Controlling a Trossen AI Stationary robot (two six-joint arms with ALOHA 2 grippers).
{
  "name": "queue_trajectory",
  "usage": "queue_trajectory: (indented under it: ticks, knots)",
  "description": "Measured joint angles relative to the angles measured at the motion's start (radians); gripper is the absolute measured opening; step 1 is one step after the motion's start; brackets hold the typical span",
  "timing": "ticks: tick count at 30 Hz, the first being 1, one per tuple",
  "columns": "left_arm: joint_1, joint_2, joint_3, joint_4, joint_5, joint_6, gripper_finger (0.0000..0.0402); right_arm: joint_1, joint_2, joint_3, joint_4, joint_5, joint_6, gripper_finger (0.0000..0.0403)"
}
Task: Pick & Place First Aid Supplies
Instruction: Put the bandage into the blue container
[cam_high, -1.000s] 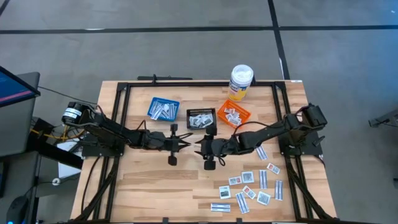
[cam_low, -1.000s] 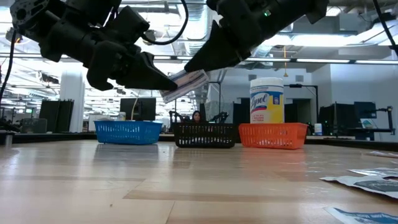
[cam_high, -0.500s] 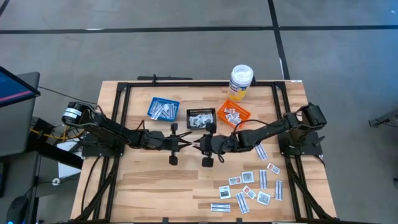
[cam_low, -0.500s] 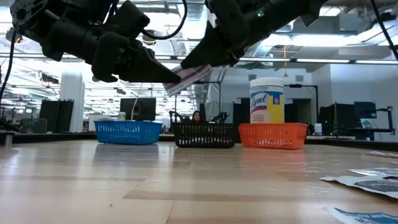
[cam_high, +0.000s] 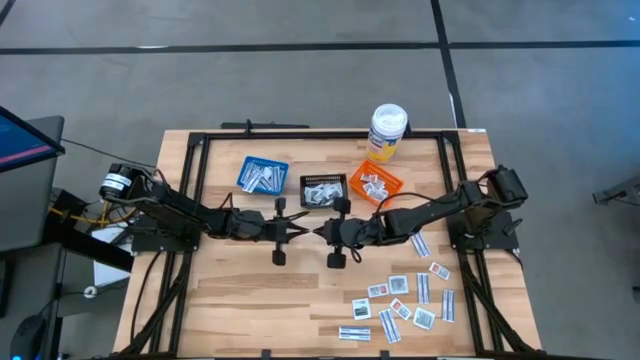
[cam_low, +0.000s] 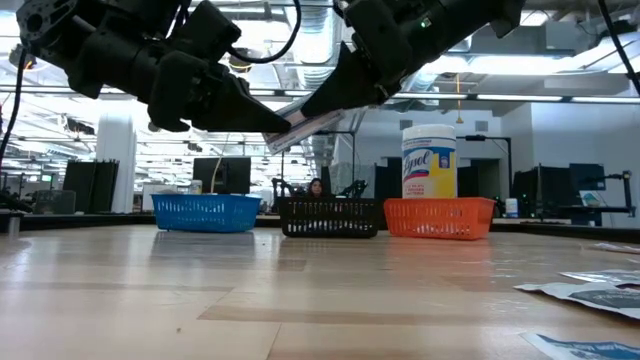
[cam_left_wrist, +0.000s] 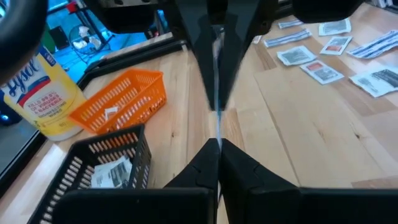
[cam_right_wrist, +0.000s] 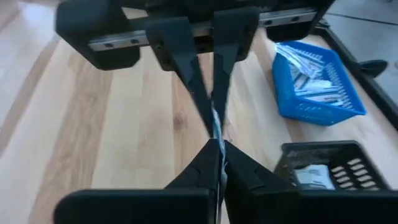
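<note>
A narrow white packet (cam_low: 300, 124), one of the first aid supplies, hangs in the air over the table's middle, between my two grippers. My left gripper (cam_high: 306, 231) reaches in from the table's left and is shut on it. My right gripper (cam_high: 322, 232) comes from the right, slanting down, and is shut on its other end. Both wrist views show the packet edge-on (cam_left_wrist: 216, 99) (cam_right_wrist: 216, 124). Several more loose packets (cam_high: 405, 298) lie flat on the table at the near right. My left gripper pinches the packet's left end (cam_left_wrist: 218, 135) between its two fingers, nearly level, from the table's left. The packet is lifted clear of the table and sticks out toward the right gripper. My right gripper pinches the packet's right end (cam_right_wrist: 217, 138) between its two fingers, slanting down from the table's right. Its fingertips (cam_low: 312, 110) stand close to the left gripper's. The packet stays clear of the table between the two holds.
Three small baskets stand in a row at the far side: blue (cam_high: 262, 175), black (cam_high: 324, 190) and orange (cam_high: 374, 184), each with packets inside. A tall white bottle with a yellow label (cam_high: 387, 132) stands behind the orange one. Bare wood lies under the grippers.
My right gripper has shut on the packet's free end, which stuck out bare from the left gripper a second ago. The left gripper has kept its hold, and the packet has stayed lifted in about the same place.
</note>
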Motion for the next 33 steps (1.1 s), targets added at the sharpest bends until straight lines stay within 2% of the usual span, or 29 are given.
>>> queue_trajectory:
  ticks: [5, 13, 19, 25, 30, 33]
  knots:
    - [0.0, -0.001, -0.001, -0.006, -0.002, -0.001, 0.0005, 0.018, -0.027, -0.001, -0.052, 0.06, 0.0, 0.0008]
    - [0.0, 0.0, 0.002, -0.005, -0.005, -0.004, 0.0005, 0.032, -0.048, 0.0, -0.089, 0.086, 0.0, 0.0005]
    - [0.002, 0.0, -0.001, -0.019, -0.117, -0.036, 0.0007, 0.034, -0.053, 0.0, -0.158, 0.109, 0.0, 0.0006]
    - [0.002, -0.002, -0.001, -0.042, -0.166, -0.038, 0.0007, 0.038, -0.059, 0.0, -0.198, 0.153, 0.001, 0.0002]
    - [0.002, -0.003, 0.0, -0.072, -0.203, -0.038, 0.0007, 0.041, -0.059, 0.0, -0.215, 0.207, 0.004, 0.0018]
    - [0.002, -0.003, 0.0, -0.086, -0.28, -0.038, 0.0006, 0.049, -0.059, 0.0, -0.25, 0.242, 0.019, 0.0035]
